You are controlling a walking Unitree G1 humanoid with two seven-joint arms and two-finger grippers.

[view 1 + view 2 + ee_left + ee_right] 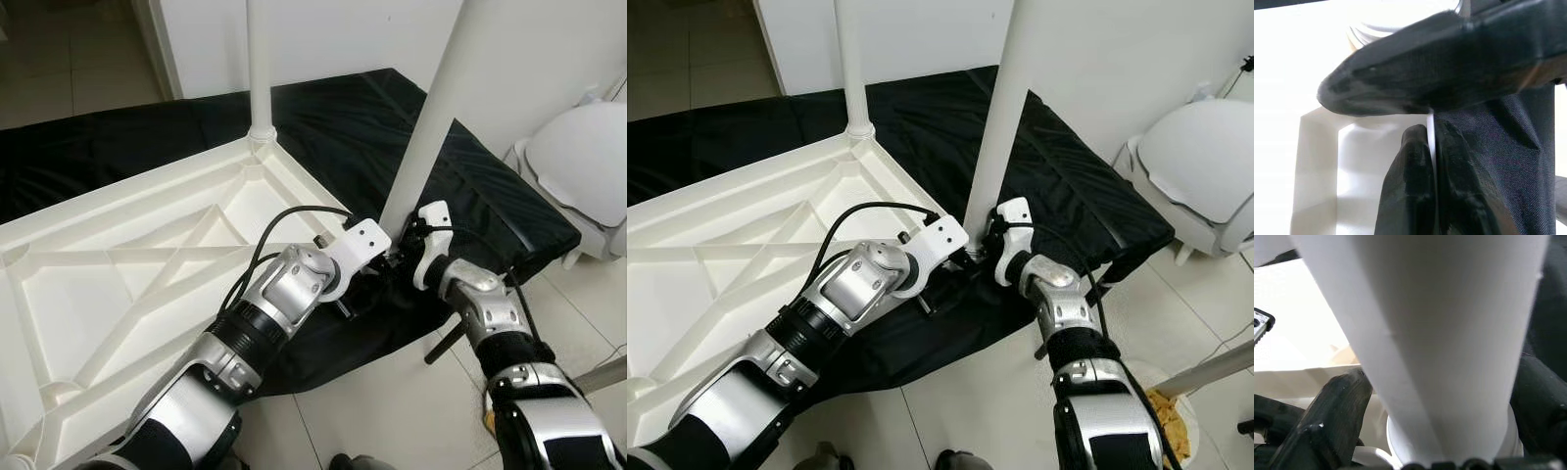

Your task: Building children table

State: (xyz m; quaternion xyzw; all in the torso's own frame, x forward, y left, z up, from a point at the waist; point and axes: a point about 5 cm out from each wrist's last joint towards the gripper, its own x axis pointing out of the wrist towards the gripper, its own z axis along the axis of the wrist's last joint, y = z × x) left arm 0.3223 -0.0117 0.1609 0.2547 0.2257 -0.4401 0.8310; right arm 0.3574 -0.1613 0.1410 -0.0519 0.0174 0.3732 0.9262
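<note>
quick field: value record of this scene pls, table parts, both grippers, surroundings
tabletop: white tabletop lying underside up on a black cloth
far leg: white leg upright in the far corner
near leg: white leg tilted, foot at the near corner
left gripper: left gripper pinching the tabletop edge
right gripper: right gripper around the near leg's foot
right side: white chair

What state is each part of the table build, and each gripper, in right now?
Tabletop: upside down, ribbed underside up, on the black sheet.
Far leg: upright, seated in its corner socket.
Near leg: tilted, foot at the near corner socket.
Right gripper: fingers on either side of the near leg's base.
Left gripper: fingers pinching the tabletop's thin edge.
</note>
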